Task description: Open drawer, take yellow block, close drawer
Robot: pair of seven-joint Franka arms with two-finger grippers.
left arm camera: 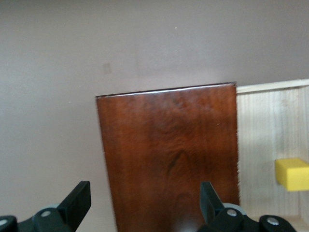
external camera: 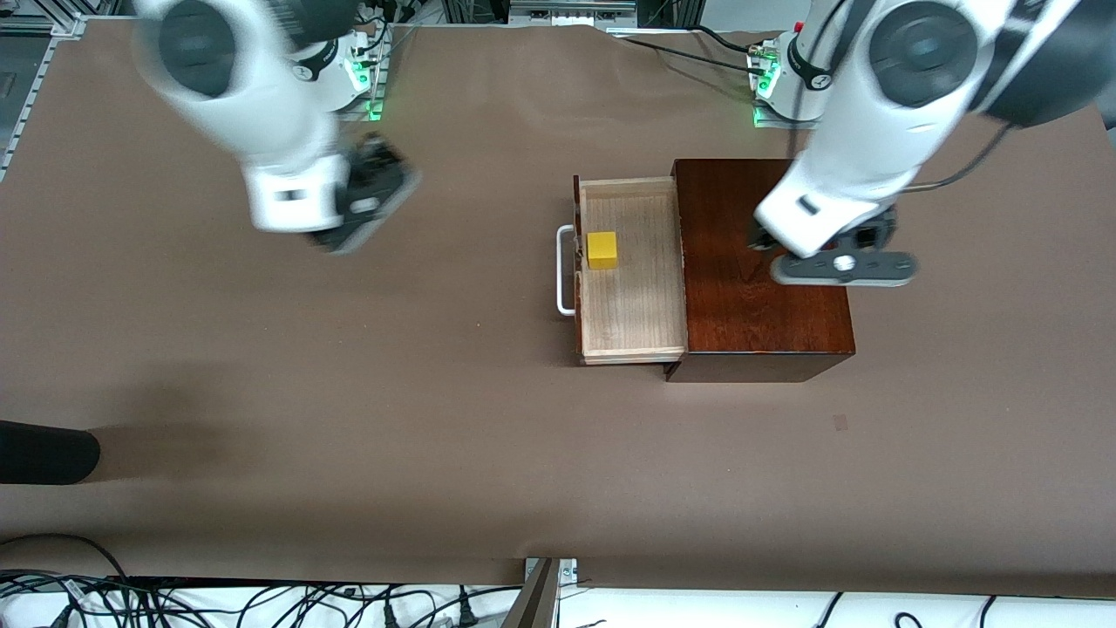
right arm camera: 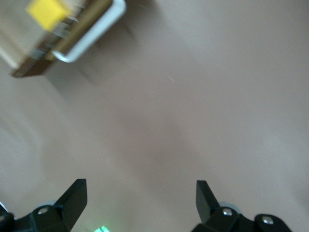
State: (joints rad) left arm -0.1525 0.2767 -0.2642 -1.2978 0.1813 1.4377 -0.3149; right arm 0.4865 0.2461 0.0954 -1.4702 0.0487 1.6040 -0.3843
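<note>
Yellow block (external camera: pixel 602 249) sits in the pulled-out drawer (external camera: pixel 632 323); both grippers (left (left arm camera: pixel 145 200), right (right arm camera: pixel 141 195)) hover spread, holding nothing.

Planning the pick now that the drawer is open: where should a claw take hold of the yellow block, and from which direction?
Take the block by two opposite side faces, coming straight down from above. It sits flat on the floor of the open drawer, close to the drawer's front, so the walls likely rule out a sideways approach. Closing across the faces at right angles to the front probably leaves the fingers more room.
</note>
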